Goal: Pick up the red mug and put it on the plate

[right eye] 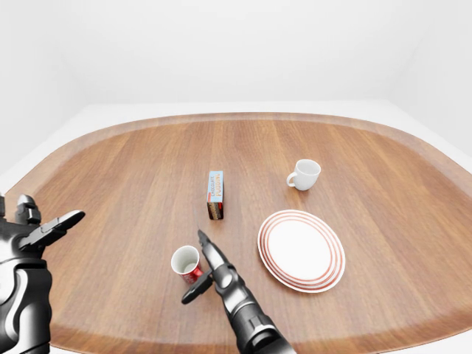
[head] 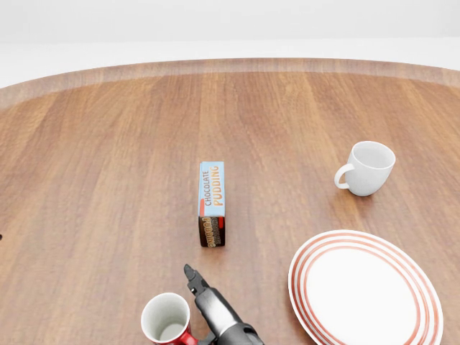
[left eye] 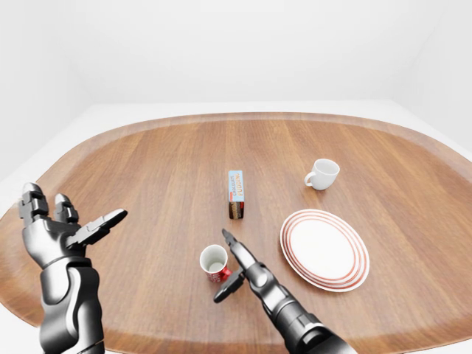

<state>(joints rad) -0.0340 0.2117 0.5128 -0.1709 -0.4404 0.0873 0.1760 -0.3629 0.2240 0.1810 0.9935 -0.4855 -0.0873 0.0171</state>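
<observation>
The red mug (left eye: 214, 261), white inside, stands upright on the wooden table (left eye: 147, 169) near the bottom of the left-eye view. My right hand (left eye: 227, 267) is open just to the mug's right. One finger points up past the rim and the thumb reaches low by the mug's base; the fingers do not close round it. The red-ringed white plate (left eye: 285, 234) lies bare to the right of the mug and hand. My left hand (left eye: 74, 212) is raised at the far left, open and holding nothing.
A chocolate pudding box (left eye: 236, 193) stands on edge just above the mug. A white cup (left eye: 322, 173) sits above the plate. The table's curved rim (left eye: 243, 116) runs along the top.
</observation>
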